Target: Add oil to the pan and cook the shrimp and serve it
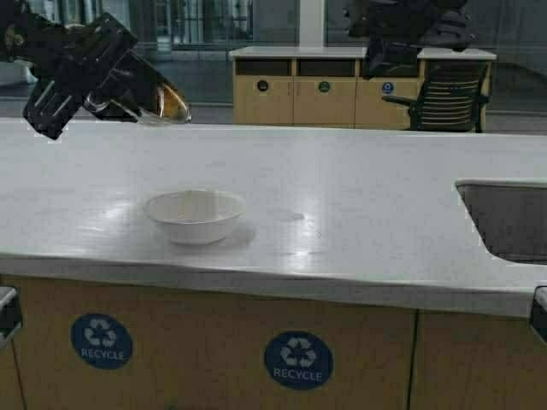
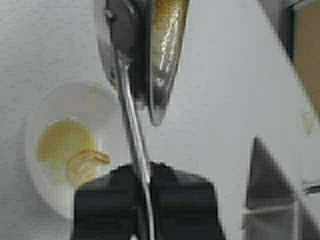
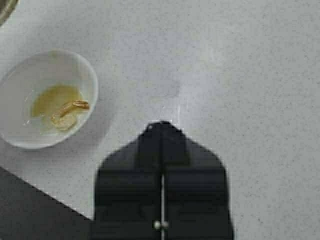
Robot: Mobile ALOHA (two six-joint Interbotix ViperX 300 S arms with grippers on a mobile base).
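1. The left gripper (image 2: 142, 175) is hovering above the desk's (image 1: 359, 213) far left, its jaws clamped on the handle of the pan (image 1: 145, 96), which is hanging tilted on edge.
2. The shrimp (image 3: 67, 111) is lying in yellowish oil (image 3: 50, 97) inside the white bowl (image 1: 195, 215).
3. The right gripper (image 3: 161, 127) is hanging over bare desk beside the bowl, jaws pressed together, gripping nothing.

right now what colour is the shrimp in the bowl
Golden orange, lying in yellowish oil in the white bowl; the shrimp shows best in the right wrist view.

High view forward over the counter (image 1: 342, 213); both wrist views downward, sharing the white bowl (image 3: 30, 80).
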